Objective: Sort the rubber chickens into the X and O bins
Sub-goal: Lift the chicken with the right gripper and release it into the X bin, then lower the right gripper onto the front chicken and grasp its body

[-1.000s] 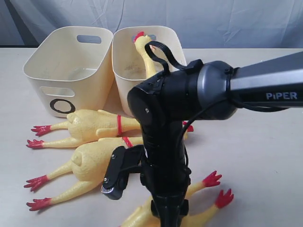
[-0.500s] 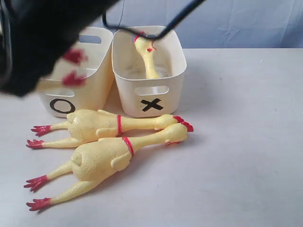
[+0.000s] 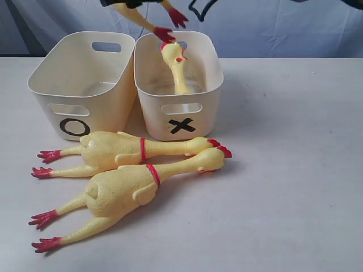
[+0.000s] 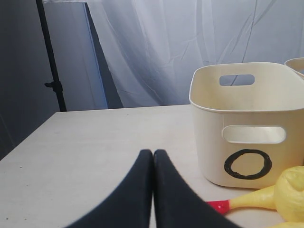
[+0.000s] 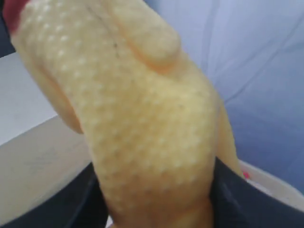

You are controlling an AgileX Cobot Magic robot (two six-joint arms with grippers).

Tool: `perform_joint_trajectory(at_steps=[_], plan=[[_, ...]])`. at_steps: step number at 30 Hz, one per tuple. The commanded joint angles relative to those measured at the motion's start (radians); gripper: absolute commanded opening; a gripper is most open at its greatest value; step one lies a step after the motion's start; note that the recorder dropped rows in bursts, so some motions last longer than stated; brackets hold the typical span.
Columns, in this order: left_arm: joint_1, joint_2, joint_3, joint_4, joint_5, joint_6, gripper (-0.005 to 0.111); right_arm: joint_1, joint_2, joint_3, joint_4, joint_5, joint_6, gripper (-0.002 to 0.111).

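Observation:
My right gripper (image 5: 152, 194) is shut on a yellow rubber chicken (image 5: 142, 114), whose dimpled body fills the right wrist view. In the exterior view only that chicken's yellow legs (image 3: 165, 33) hang from the top edge, the red feet above the X bin. The O bin (image 3: 79, 85) stands at the back left and the X bin (image 3: 190, 107) to its right. One chicken (image 3: 177, 68) stands head-up inside the X bin. Two more chickens (image 3: 127, 150) (image 3: 122, 190) lie side by side in front of the bins. My left gripper (image 4: 153, 154) is shut on nothing, well above the table, out of the exterior view.
A black cable (image 3: 199, 8) loops at the exterior view's top edge. A grey-white curtain (image 3: 283, 25) hangs behind the table. The left wrist view shows a dark stand pole (image 4: 50, 61) beyond the table's far corner and a red chicken foot (image 4: 217, 206).
The right arm lifted a chicken from the table's front, swept up past the camera, and now holds it high over the bins. The two chickens on the table have not moved.

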Motion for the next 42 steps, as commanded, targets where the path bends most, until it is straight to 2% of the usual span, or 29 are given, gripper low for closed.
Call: perform_joint_trajectory(at_steps=[1, 6, 9, 13, 19, 24, 28, 32, 38, 42], plan=[[-0.008, -0.005, -0.001, -0.006, -0.008, -0.007, 0.0, -0.07, 0.06, -0.002, -0.008, 0.028, 0.176, 0.011], [-0.008, -0.005, -0.001, -0.006, -0.008, -0.007, 0.0, -0.092, 0.077, -0.002, 0.022, 0.116, 0.217, 0.049], [-0.008, -0.005, -0.001, -0.006, -0.008, -0.007, 0.0, -0.085, 0.073, -0.002, 0.054, 0.143, 0.213, 0.061], [-0.008, -0.005, -0.001, -0.006, -0.008, -0.007, 0.0, -0.062, 0.046, -0.002, 0.118, 0.174, 0.12, 0.063], [-0.008, -0.005, -0.001, -0.006, -0.008, -0.007, 0.0, -0.032, 0.019, -0.002, 0.116, 0.333, -0.058, 0.063], [-0.008, -0.005, -0.001, -0.006, -0.008, -0.007, 0.0, 0.023, 0.014, -0.002, 0.169, 0.636, -0.455, 0.063], [-0.008, -0.005, -0.001, -0.006, -0.008, -0.007, 0.0, 0.086, 0.034, -0.002, 0.172, 0.801, -0.601, 0.063], [-0.008, -0.005, -0.001, -0.006, -0.008, -0.007, 0.0, 0.159, 0.067, -0.002, 0.17, 0.817, -0.615, 0.063], [-0.008, -0.005, -0.001, -0.006, -0.008, -0.007, 0.0, 0.252, 0.158, -0.002, 0.17, 0.795, -0.734, 0.063], [-0.008, -0.005, -0.001, -0.006, -0.008, -0.007, 0.0, 0.289, 0.224, -0.002, 0.166, 0.802, -0.733, 0.075]])
